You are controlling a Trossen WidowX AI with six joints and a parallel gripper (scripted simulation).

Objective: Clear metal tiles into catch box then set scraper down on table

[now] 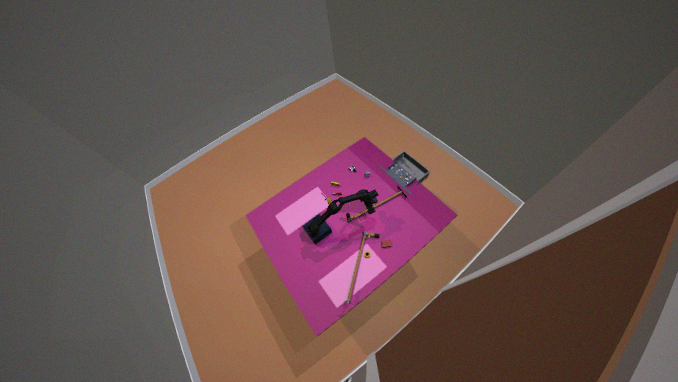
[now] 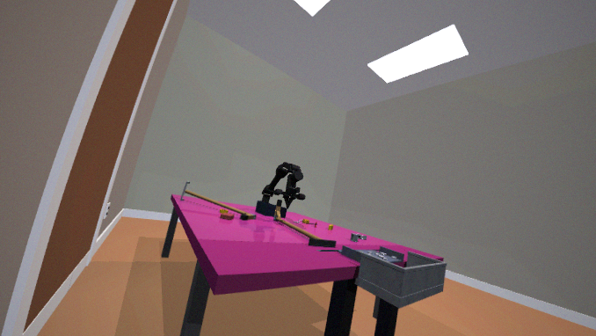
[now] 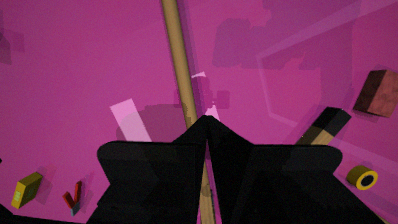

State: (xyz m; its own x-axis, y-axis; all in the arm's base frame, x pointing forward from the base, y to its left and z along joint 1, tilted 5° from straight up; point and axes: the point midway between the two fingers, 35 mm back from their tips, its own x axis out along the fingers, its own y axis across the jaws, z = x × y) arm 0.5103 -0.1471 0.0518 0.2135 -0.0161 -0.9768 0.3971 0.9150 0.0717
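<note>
The long scraper (image 1: 387, 200) (image 2: 299, 230) (image 3: 175, 50) lies on the table, its wide dark blade toward the steel plate and an upright grip at its other end. My gripper (image 1: 371, 208) (image 2: 288, 207) (image 3: 206, 119) is shut with nothing between its fingertips, above the scraper's handle; the fingers hide part of it in the wrist view. The steel plate (image 1: 406, 189) is at the table's far edge. Several small metal tiles (image 1: 401, 172) (image 2: 382, 255) are scattered on it. The grey catch box (image 2: 424, 280) adjoins its far end; its inside is too small to make out.
A second long tool (image 1: 356, 270) (image 2: 215, 203) with a hooked end lies to one side, near a reddish block (image 1: 386, 244) (image 2: 227, 216) (image 3: 378, 93) and a yellow ring (image 1: 367, 254) (image 3: 362, 177). A yellow block (image 1: 335, 184) (image 3: 27, 190) and grey metal pieces (image 1: 352, 169) lie on the other side.
</note>
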